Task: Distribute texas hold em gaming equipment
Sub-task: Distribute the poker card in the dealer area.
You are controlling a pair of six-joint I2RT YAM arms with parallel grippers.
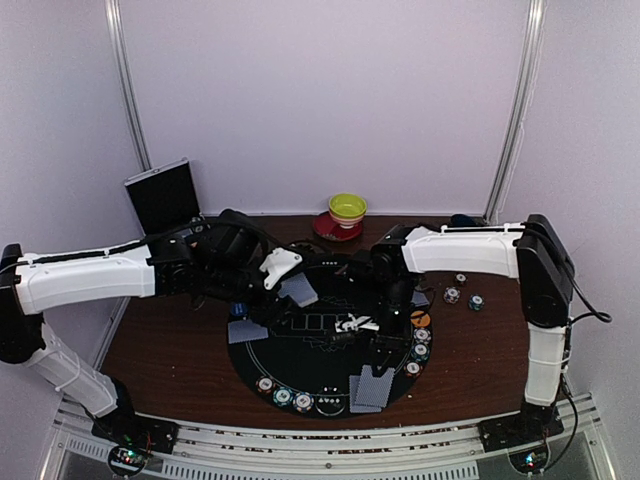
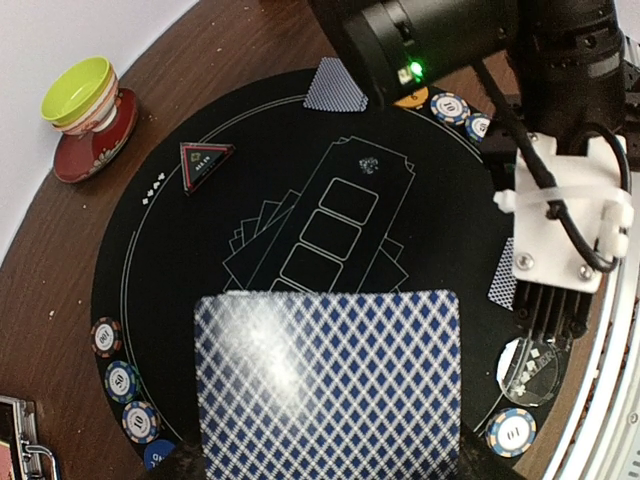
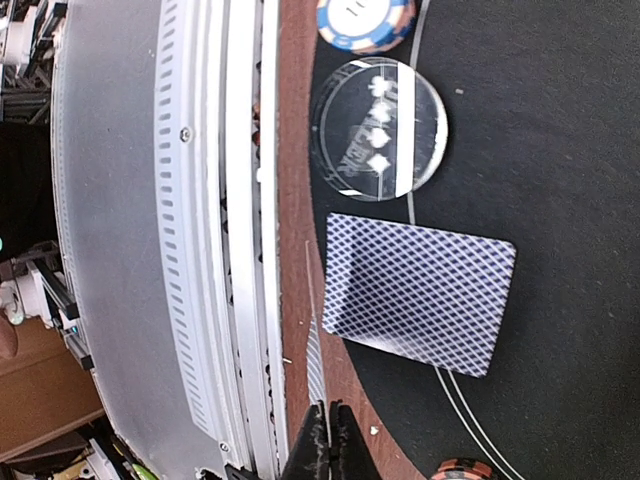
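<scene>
My left gripper (image 1: 284, 281) is part open around blue-diamond-backed playing cards (image 2: 330, 380), held flat above the round black poker mat (image 2: 250, 170). The cards hide its fingers in the left wrist view. My right gripper (image 3: 328, 408) is shut on a single card (image 3: 316, 355), seen edge-on, at the mat's near edge over the wood. Another card (image 3: 420, 295) lies face down on the mat beside it. In the top view the right gripper (image 1: 378, 352) hangs over those cards (image 1: 368, 388). Striped chips (image 2: 122, 380) line the mat's rim. An orange button (image 1: 420, 319) and a blue button (image 1: 237, 311) lie on the mat.
A clear dealer disc (image 3: 380, 128) and a chip (image 3: 365, 20) lie near the right gripper. A yellow-green bowl on a red saucer (image 1: 346, 212) and a dark mug (image 1: 462, 220) stand at the back. Three chips (image 1: 452, 295) lie on the wood at right. A metal rail (image 3: 230, 200) runs along the near edge.
</scene>
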